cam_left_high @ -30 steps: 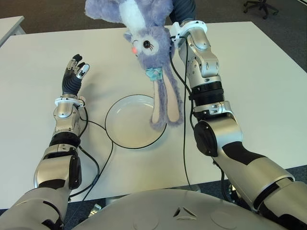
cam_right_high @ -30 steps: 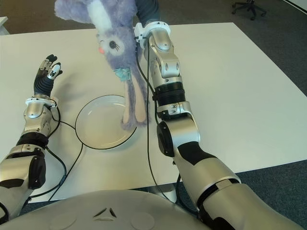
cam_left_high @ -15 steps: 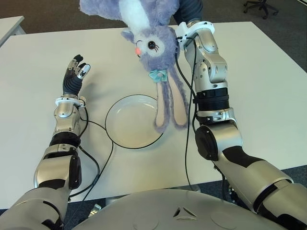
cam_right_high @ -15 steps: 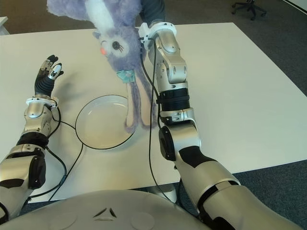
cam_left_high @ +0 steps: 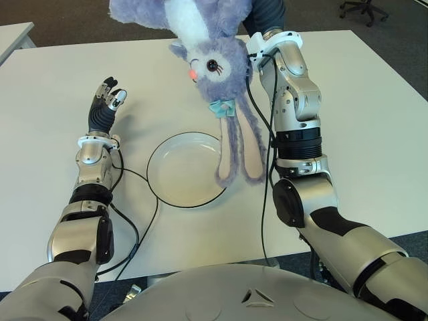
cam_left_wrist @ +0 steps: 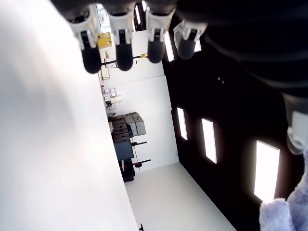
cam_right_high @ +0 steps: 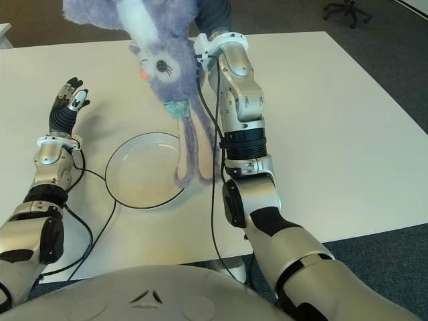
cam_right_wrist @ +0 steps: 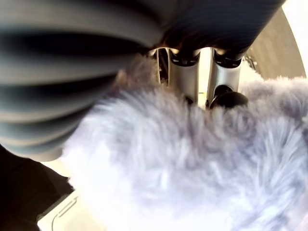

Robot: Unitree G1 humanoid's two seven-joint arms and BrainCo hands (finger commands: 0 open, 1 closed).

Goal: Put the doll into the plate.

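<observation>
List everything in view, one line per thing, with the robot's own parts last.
Purple plush bunny doll: one, purple with white belly, hanging head-down above the table, long ears dangling over the plate's right rim.
White round plate: one, white with dark rim, table centre, nothing in it.
White table: one, white, under everything.
Office chair: one, dark, on the floor beyond the table, far right.
Black cables: several, along both arms.
Left hand: fingers spread, left of the plate.
Right hand: gripping the doll.

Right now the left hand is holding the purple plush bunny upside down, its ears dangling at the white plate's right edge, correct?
Not quite: the right hand holds the purple plush bunny, as the left eye view shows. The left hand is open and shows left of the white plate. The rest stands: upside down, ears at the plate's right edge.
</observation>
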